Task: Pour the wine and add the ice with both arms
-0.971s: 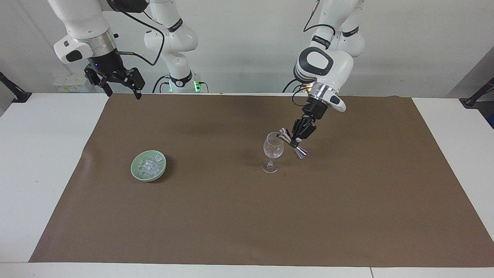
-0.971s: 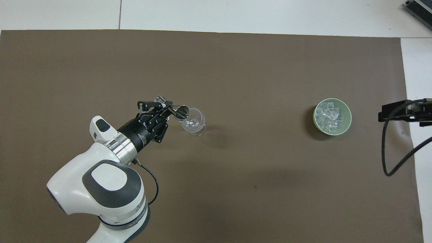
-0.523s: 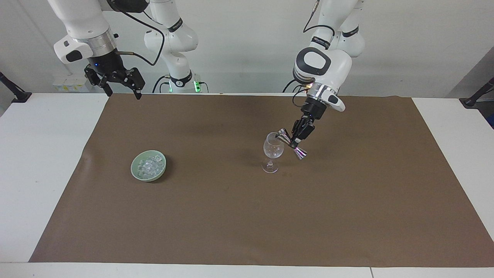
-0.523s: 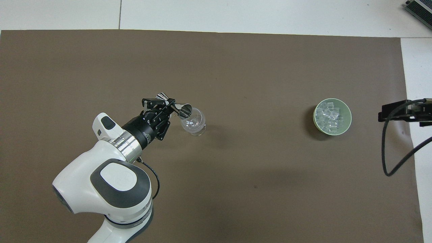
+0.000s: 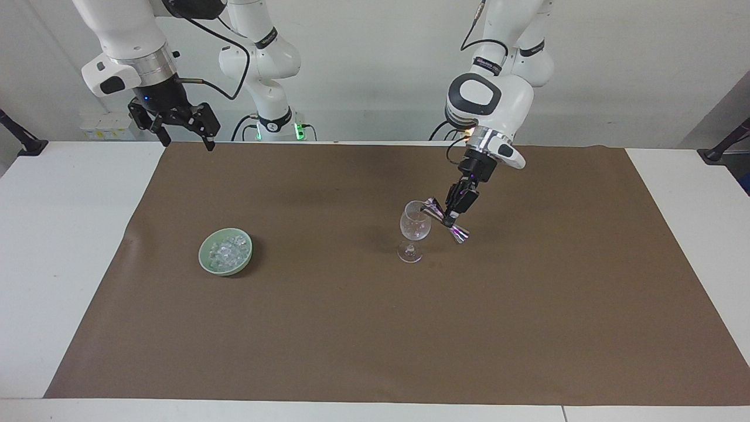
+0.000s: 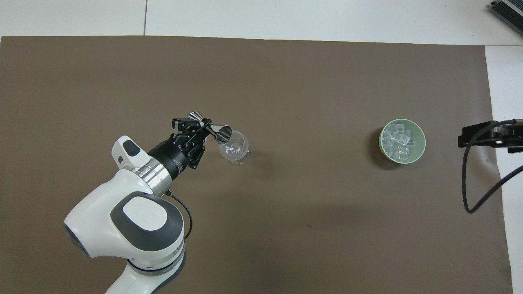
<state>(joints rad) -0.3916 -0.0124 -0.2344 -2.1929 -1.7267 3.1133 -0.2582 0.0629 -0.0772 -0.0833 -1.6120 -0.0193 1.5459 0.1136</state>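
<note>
The ice (image 5: 227,251) lies as a heap of small clear cubes in a pale green bowl (image 5: 206,261), which stands on the brown mat (image 5: 375,328) toward the right arm's end of the table (image 5: 53,246). Well apart from the bowl, toward the left arm's end, a clear stemmed glass (image 5: 415,230) stands upright on the mat. The left gripper (image 5: 450,218) is over the mat just beside the glass and is clamped on the narrow waist of a silver double-ended measuring cup (image 5: 445,219). This cup is tilted, and its one end lies at the rim of the glass with the mouth turned toward it, while the other end points away and downward. The right gripper (image 5: 183,130) waits in the air over the bowl's end of the mat, with its fingers (image 5: 208,140) spread apart and nothing between them.
</note>
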